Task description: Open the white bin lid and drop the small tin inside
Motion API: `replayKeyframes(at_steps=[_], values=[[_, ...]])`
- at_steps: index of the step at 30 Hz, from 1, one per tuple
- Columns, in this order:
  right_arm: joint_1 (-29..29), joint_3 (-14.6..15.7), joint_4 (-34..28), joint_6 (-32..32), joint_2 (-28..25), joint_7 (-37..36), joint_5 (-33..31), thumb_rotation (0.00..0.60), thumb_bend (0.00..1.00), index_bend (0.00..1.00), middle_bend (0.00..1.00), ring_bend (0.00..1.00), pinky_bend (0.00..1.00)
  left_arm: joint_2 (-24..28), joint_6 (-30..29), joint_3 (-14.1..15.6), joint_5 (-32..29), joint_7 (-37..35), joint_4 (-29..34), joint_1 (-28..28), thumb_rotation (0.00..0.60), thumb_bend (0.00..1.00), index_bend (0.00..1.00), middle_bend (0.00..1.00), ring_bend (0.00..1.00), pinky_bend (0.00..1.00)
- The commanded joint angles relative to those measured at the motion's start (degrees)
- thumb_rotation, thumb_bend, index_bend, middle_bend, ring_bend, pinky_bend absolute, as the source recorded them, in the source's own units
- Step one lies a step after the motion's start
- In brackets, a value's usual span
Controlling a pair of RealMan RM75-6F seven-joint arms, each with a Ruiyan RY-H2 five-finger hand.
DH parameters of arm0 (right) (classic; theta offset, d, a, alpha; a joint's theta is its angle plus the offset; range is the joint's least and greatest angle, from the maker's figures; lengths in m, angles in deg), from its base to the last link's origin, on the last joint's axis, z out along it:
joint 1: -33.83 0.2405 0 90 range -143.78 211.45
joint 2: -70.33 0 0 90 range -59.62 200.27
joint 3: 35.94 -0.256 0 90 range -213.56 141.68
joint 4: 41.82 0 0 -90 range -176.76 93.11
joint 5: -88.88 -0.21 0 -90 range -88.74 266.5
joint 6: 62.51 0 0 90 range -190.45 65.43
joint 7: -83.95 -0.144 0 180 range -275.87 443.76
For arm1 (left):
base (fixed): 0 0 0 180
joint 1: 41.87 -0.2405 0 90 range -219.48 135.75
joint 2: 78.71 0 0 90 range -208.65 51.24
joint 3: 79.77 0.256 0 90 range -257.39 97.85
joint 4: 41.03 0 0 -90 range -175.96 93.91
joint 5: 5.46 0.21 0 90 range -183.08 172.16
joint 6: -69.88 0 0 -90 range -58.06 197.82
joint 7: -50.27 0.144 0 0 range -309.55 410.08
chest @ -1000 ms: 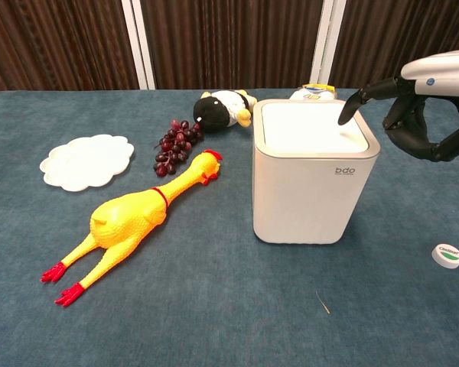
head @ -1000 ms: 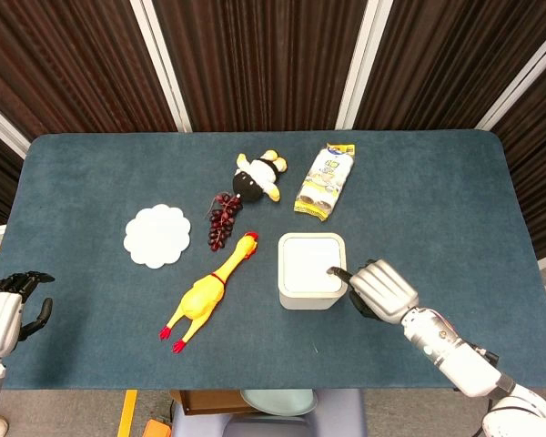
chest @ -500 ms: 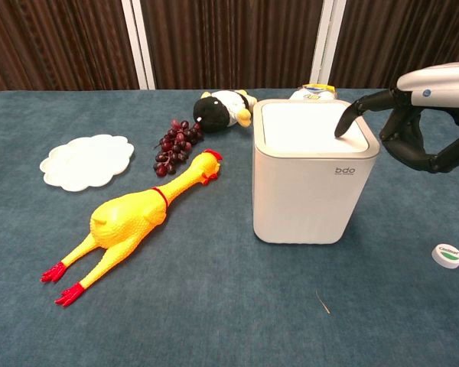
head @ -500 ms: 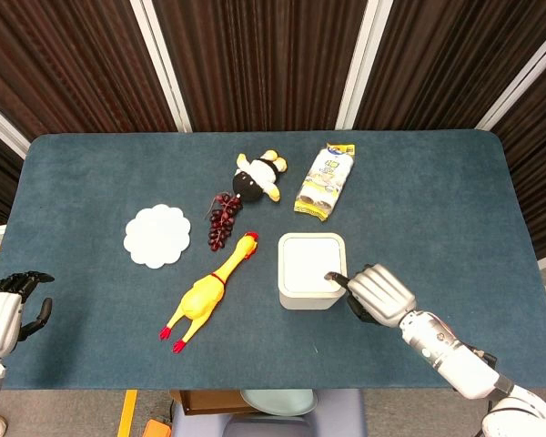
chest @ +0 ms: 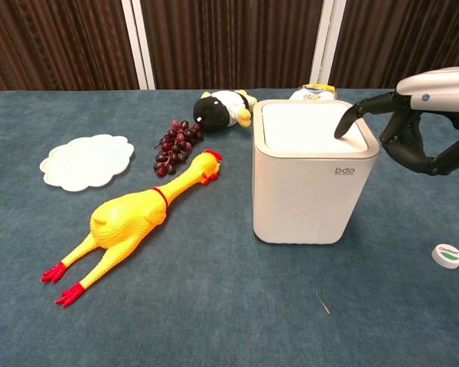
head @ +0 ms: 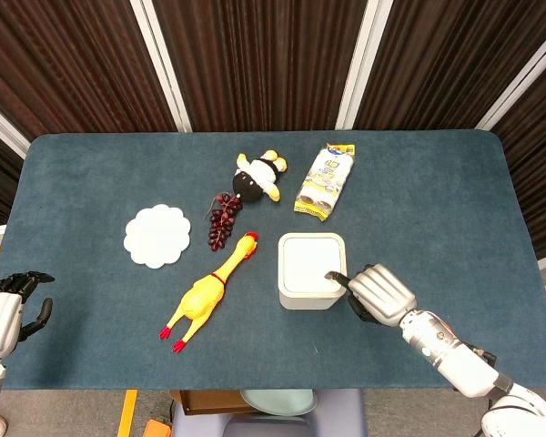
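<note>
Right hand (head: 380, 293) first: from the head view we see it just right of the square white plastic bin (head: 311, 270), holding nothing, one finger stretched out so its tip meets the lid (head: 309, 262) near the front-right corner. Our left hand (head: 7, 305) hangs off the table's (head: 437, 200) far left edge, empty with fingers apart, so the right is far nearer. The yellow rubber chicken (head: 205, 291) lies left of the bin, clear of the move. In the chest view the right hand (chest: 413, 138) has its fingertip (chest: 340, 131) on the closed lid (chest: 310, 126), other fingers curled below. We judge a press there should open it. The small round white tin (chest: 447, 255) sits on the table below and to the right of that hand, well apart from the bin (chest: 312, 183); nothing stands between.
</note>
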Motion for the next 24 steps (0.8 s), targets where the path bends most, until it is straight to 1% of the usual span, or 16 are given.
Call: replayKeyframes(at_steps=[1, 19, 24], values=[[0.02, 0.06, 0.07, -0.03, 0.10, -0.21, 0.09, 0.600, 0.73, 0.33, 0.77, 0.65, 0.59, 0.00, 0.13, -0.02, -0.09, -0.03, -0.03, 0.04, 0.600, 0.46, 0.38, 0.39, 0.37, 0.48], [0.73, 0.45, 0.81, 1.26, 0.12, -2.00, -0.03, 0.600, 0.73, 0.33, 0.77, 0.65, 0.59, 0.02, 0.24, 0.00, -0.11, -0.10, -0.06, 0.06, 0.600, 0.46, 0.38, 0.39, 0.37, 0.48], [-0.07, 0.11, 0.29, -0.79, -0.53, -3.01, 1.03, 0.600, 0.73, 0.33, 0.77, 0.65, 0.59, 0.01, 0.13, 0.02, 0.03, -0.10, -0.04, 0.07, 0.600, 0.46, 0.38, 0.39, 0.37, 0.48]])
